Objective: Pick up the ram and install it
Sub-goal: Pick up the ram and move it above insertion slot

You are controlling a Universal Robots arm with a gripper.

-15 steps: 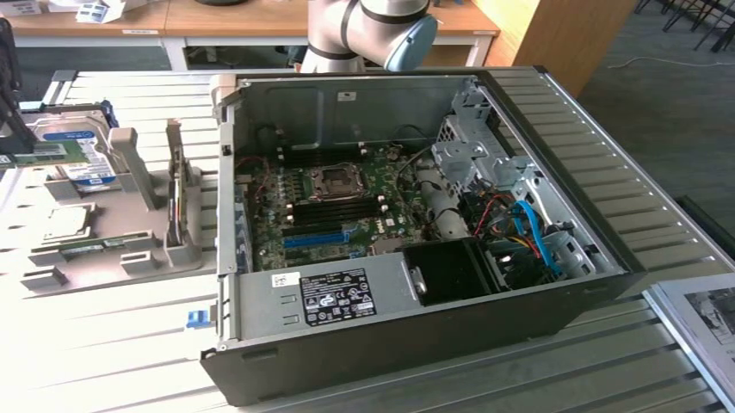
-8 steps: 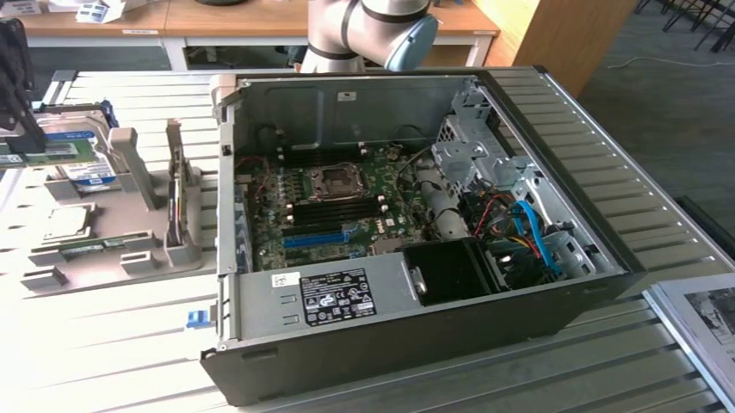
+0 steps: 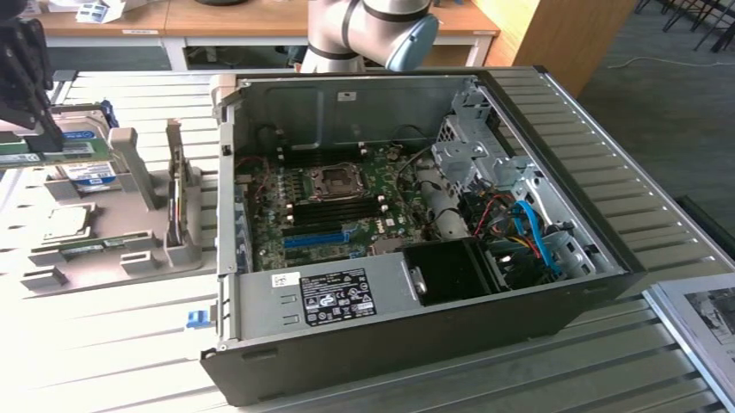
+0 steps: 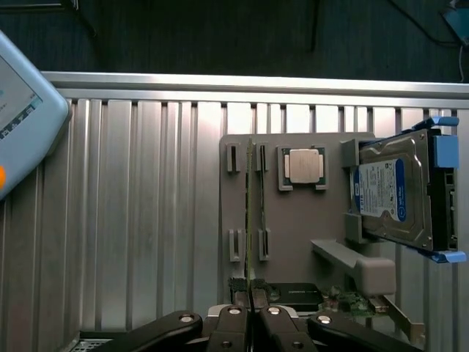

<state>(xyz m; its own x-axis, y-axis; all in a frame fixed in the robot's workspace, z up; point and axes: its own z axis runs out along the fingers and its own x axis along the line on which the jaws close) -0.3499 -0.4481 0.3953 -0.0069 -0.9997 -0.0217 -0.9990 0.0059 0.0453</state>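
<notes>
Wrist view: pincer (image 4: 250,314) clamped on ram (image 4: 250,213), edge-on over gray tray (image 4: 293,227) holding processor (image 4: 304,166), hard drive (image 4: 388,194). Exterior view: open computer case (image 3: 379,353) centre frame.

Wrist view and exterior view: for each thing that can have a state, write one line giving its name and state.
hand: shut on the ram.
ram: held in the hand, over the tray.
processor chip: lying flat in its tray seat.
hard drive: propped on edge in its tray holder.
computer case: lying on its side, panel off, inside open.
</notes>
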